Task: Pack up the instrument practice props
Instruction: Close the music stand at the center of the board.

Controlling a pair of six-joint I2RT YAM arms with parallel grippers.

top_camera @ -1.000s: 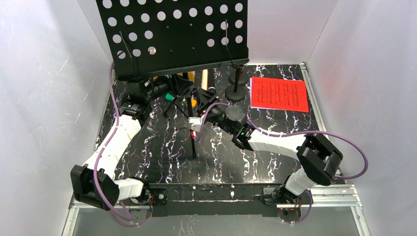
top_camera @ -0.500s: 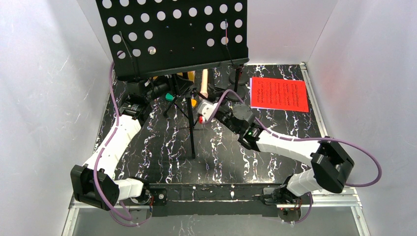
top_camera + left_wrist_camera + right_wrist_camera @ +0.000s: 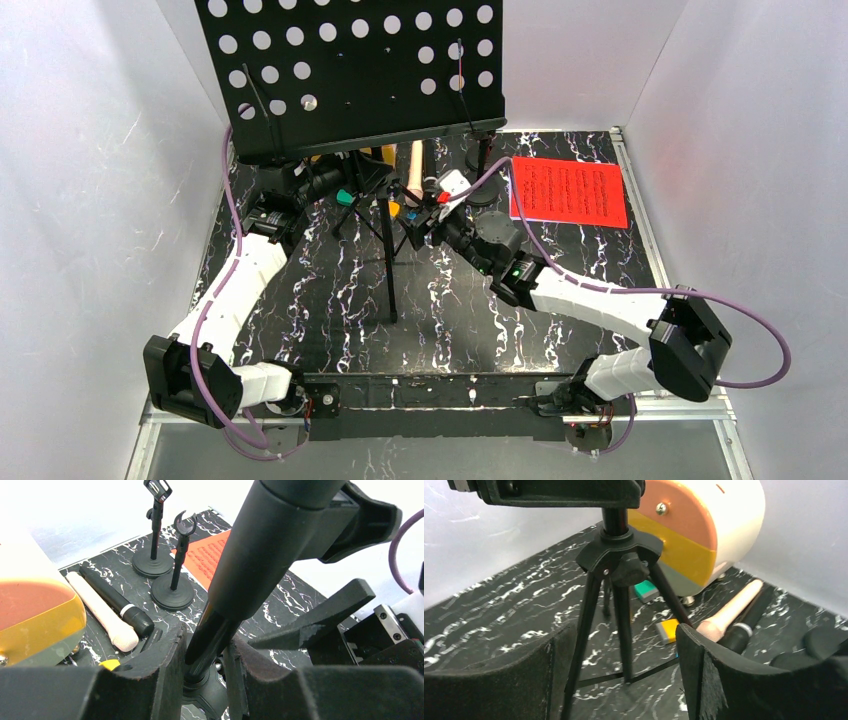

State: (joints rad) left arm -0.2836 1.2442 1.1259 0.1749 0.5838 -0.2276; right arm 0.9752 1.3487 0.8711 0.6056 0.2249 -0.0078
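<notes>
The black perforated music rack [image 3: 350,70] stands at the back on its tripod legs [image 3: 391,270]. My left gripper [image 3: 345,187] is shut on the stand's pole [image 3: 207,647] just above the tripod hub. My right gripper [image 3: 415,215] is open, and in its wrist view [image 3: 624,675] the tripod legs [image 3: 621,625] stand between the fingers without touching them. A red sheet-music page [image 3: 568,192] lies at the back right. A cream microphone [image 3: 102,615] and a black microphone [image 3: 117,605] lie side by side. Two black mic holders [image 3: 172,592] stand upright to the right of them.
A round cream, orange and yellow container [image 3: 699,525] sits behind the tripod. A small green block [image 3: 646,590] and a yellow block [image 3: 669,630] lie by its legs. White walls close in the black marbled table [image 3: 320,300] on three sides.
My right gripper has turned at the wrist, and its fingers have come from beside the tripod hub toward the front. The left gripper and the rack have not moved.
</notes>
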